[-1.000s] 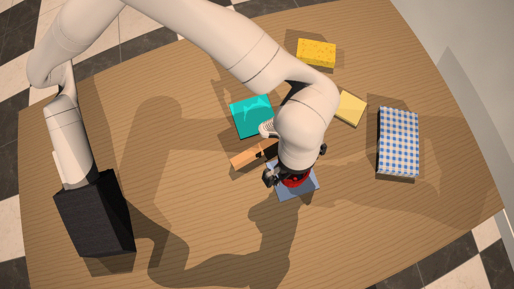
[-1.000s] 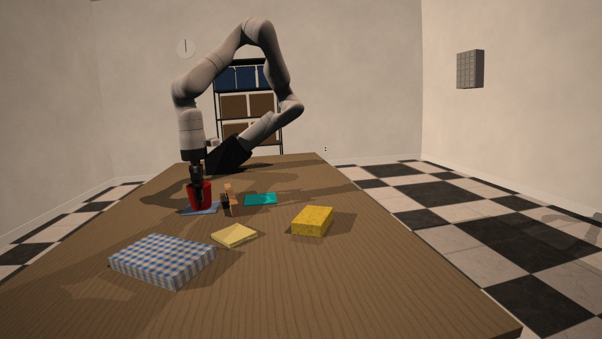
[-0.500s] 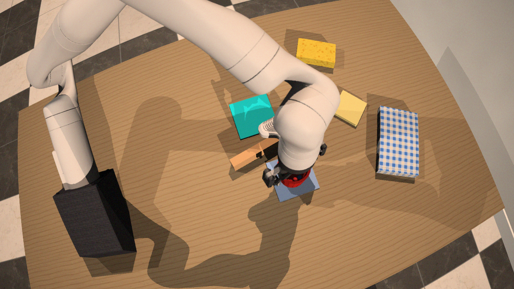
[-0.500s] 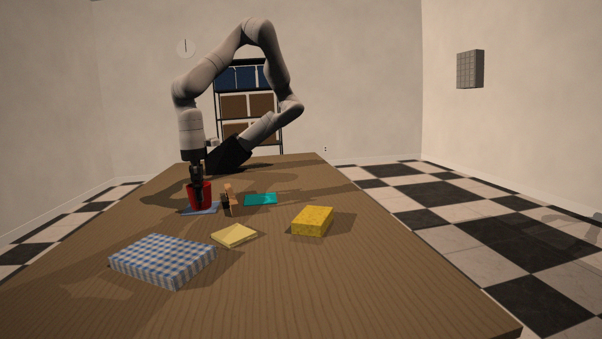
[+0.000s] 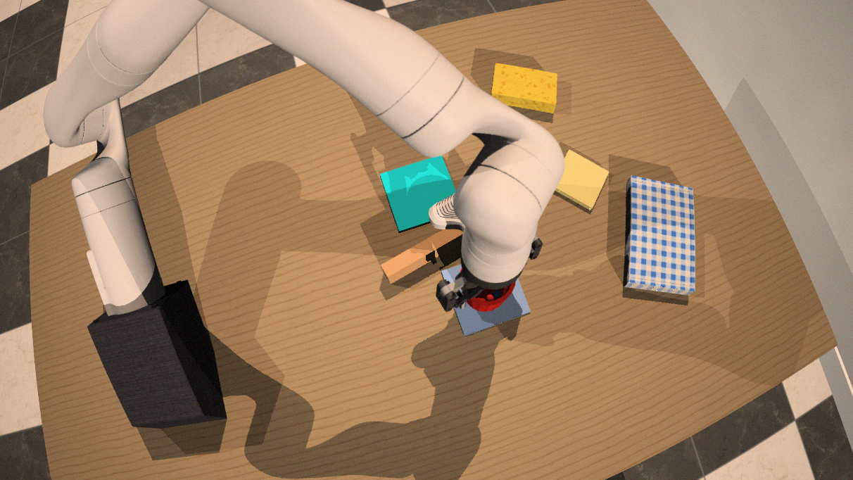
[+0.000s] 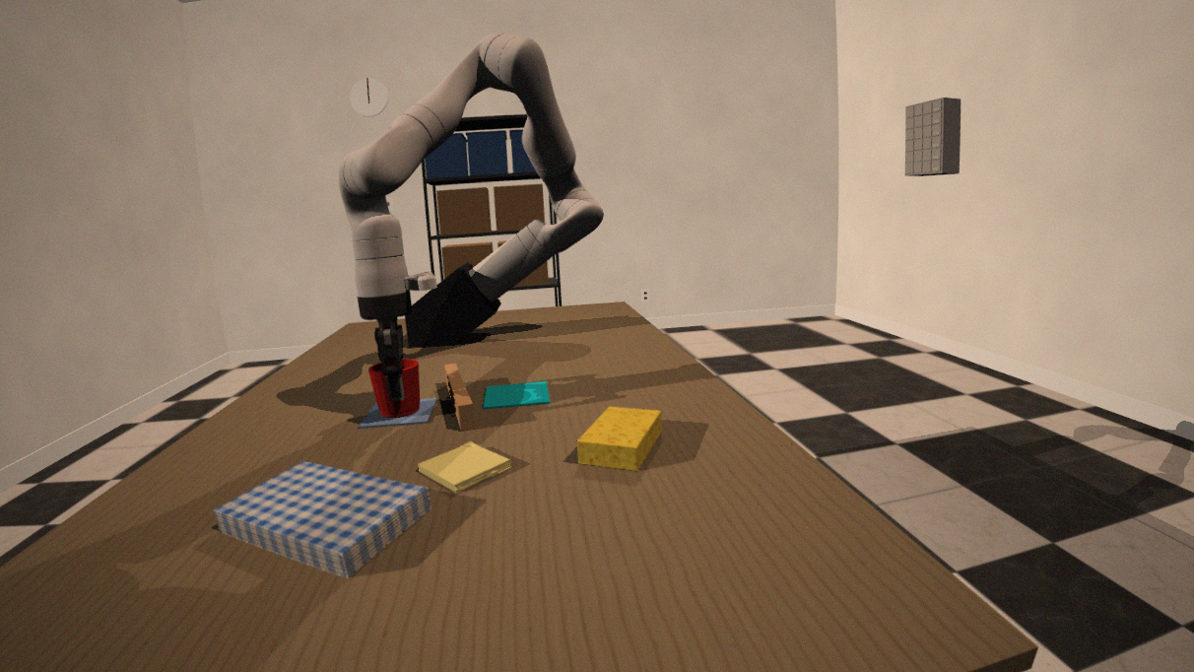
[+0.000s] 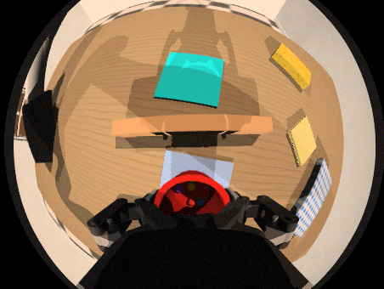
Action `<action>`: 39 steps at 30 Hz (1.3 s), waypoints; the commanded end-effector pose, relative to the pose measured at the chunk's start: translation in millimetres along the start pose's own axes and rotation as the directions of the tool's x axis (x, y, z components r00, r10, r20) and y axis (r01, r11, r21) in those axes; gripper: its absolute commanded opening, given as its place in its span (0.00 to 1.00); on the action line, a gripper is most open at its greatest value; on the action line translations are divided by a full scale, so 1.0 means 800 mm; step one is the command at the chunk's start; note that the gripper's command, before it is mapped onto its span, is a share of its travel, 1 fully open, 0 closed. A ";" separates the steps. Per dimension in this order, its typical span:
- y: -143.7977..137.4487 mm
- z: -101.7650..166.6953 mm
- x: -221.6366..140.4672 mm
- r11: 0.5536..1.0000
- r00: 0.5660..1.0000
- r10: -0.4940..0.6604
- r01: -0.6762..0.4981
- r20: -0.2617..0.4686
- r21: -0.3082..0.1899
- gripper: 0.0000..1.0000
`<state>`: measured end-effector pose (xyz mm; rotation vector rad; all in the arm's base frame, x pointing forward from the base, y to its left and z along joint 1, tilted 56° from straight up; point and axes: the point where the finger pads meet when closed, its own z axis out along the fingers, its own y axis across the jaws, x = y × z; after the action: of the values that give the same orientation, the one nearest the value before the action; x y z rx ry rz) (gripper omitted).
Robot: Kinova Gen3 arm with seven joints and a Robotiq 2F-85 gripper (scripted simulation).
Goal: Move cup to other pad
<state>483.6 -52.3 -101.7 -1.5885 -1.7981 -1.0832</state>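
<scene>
The red cup (image 5: 490,293) stands upright on the grey-blue pad (image 5: 492,304); it also shows in the exterior view (image 6: 394,388) and in the wrist view (image 7: 192,199). Small marbles (image 7: 189,196) lie inside it. My gripper (image 5: 477,289) is lowered around the cup, one finger on each side, open wide. I cannot tell whether the fingers touch the cup wall. The teal pad (image 5: 417,192) lies beyond the orange rail (image 5: 420,255), which runs between the two pads.
A yellow sponge (image 5: 523,86), a thin yellow block (image 5: 581,179) and a blue checked box (image 5: 659,234) lie to the right. The arm's black base (image 5: 156,355) stands at the left. The arm hangs over the rail and the teal pad.
</scene>
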 end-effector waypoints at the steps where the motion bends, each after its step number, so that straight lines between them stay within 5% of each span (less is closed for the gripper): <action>1: 0.001 -0.001 -0.001 1.000 1.000 0.000 0.000 0.002 -0.002 0.91; 39: 0.001 -0.001 -0.001 1.000 1.000 0.000 0.000 0.002 -0.002 0.84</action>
<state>483.6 -52.3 -101.7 -1.5885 -1.7981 -1.0832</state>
